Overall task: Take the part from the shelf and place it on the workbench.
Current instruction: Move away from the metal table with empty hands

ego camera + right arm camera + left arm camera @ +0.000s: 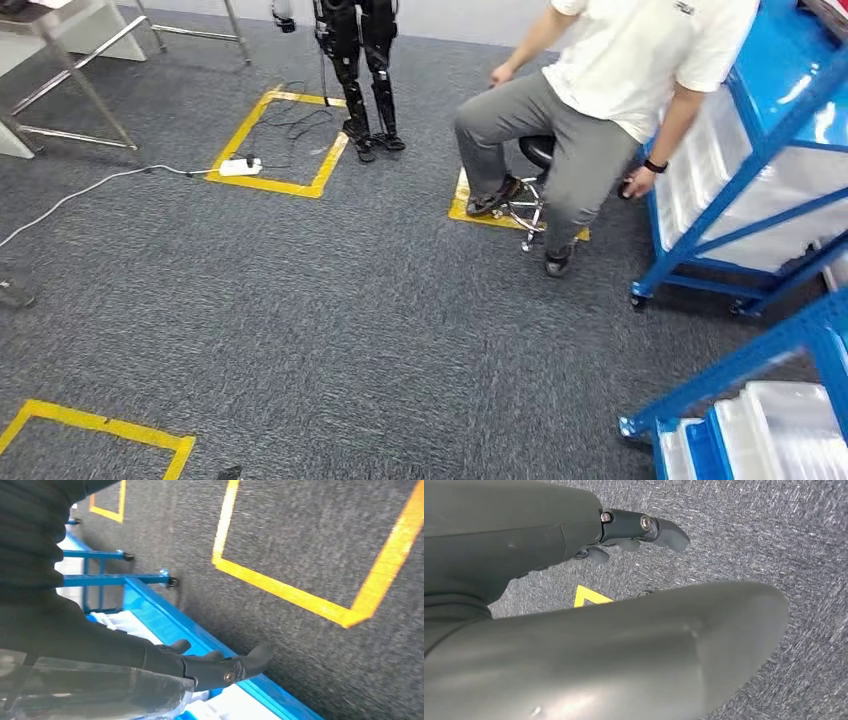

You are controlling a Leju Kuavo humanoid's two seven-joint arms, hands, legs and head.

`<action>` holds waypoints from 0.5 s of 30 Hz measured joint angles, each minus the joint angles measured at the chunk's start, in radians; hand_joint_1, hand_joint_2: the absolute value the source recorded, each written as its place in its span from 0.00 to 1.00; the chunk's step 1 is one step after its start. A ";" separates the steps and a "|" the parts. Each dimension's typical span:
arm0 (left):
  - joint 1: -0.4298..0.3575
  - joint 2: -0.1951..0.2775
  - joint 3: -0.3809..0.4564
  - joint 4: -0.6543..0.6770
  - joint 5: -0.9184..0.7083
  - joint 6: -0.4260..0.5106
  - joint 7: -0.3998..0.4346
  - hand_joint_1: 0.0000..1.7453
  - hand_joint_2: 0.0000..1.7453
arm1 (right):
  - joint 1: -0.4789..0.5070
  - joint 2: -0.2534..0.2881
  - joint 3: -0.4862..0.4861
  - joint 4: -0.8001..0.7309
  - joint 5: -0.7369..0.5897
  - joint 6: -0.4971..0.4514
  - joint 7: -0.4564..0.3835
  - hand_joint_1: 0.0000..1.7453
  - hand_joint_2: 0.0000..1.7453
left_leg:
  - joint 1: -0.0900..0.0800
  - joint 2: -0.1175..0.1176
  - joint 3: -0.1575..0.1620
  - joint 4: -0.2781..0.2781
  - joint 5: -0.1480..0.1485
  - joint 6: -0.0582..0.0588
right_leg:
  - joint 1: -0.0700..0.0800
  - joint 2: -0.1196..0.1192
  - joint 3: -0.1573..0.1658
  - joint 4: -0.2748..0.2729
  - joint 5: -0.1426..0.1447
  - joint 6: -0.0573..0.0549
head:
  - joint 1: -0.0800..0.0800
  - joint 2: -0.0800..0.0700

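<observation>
Clear, glossy plastic with a rounded, rippled edge wraps the right robot hand's own thumb, beside the dark, smooth fingers (250,660); no part is seen in the hand. The thumb runs along the line of those fingers, pointing toward their tips; the plastic's far end is cut off by the picture's edge, so its full shape cannot be told. The hand hangs over the blue metal shelf (165,615), whose painted rails frame ribbed, milky-white bins (780,430).

The left robot hand (549,535) is released, its matte grey thumb (649,645) apart from the dark jointed fingers (659,527), with nothing between them, above speckled grey carpet (350,320).

Yellow tape (285,140) marks squares on the carpet. A person (600,90) in a pale shirt and grey trousers sits on a chrome-legged stool (528,190) just beside another blue rack of bins (760,150). A white power strip (240,167) lies inside one taped square.
</observation>
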 joint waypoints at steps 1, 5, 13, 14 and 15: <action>0.000 0.000 -0.001 0.000 0.000 -0.001 0.001 0.00 0.00 | 0.001 0.000 0.000 0.000 0.000 0.000 0.000 0.00 1.00 | 0.003 -0.007 0.001 0.006 -0.007 -0.006 | -0.005 0.012 0.003 -0.001 0.001 -0.004 | 0.000 0.000; 0.006 0.000 -0.009 0.001 -0.019 -0.017 0.018 0.00 0.00 | -0.001 0.001 0.000 0.000 0.001 0.002 0.000 0.00 1.00 | 0.017 -0.114 -0.058 0.164 -0.115 -0.025 | -0.013 0.060 0.007 0.001 0.013 -0.025 | -0.008 0.000; 0.005 -0.002 -0.043 0.001 -0.064 -0.015 0.023 0.00 0.00 | -0.001 0.005 -0.006 0.000 0.001 0.003 0.002 0.00 1.00 | 0.025 -0.207 -0.027 0.051 -0.007 -0.010 | -0.001 0.172 -0.004 0.019 0.015 -0.023 | -0.007 0.000; 0.003 -0.002 -0.045 0.001 -0.068 -0.013 0.023 0.00 0.00 | -0.001 0.006 -0.007 0.000 0.001 0.003 0.002 0.00 1.00 | 0.023 -0.218 -0.024 0.040 -0.007 -0.007 | -0.001 0.181 -0.010 0.020 0.017 -0.019 | -0.007 0.000; 0.001 -0.002 -0.048 0.001 -0.070 -0.012 0.024 0.00 0.00 | 0.000 0.006 -0.009 0.000 0.001 0.003 0.003 0.00 1.00 | 0.019 -0.212 -0.026 0.038 -0.004 -0.003 | -0.002 0.190 -0.014 0.019 0.019 -0.013 | -0.007 0.000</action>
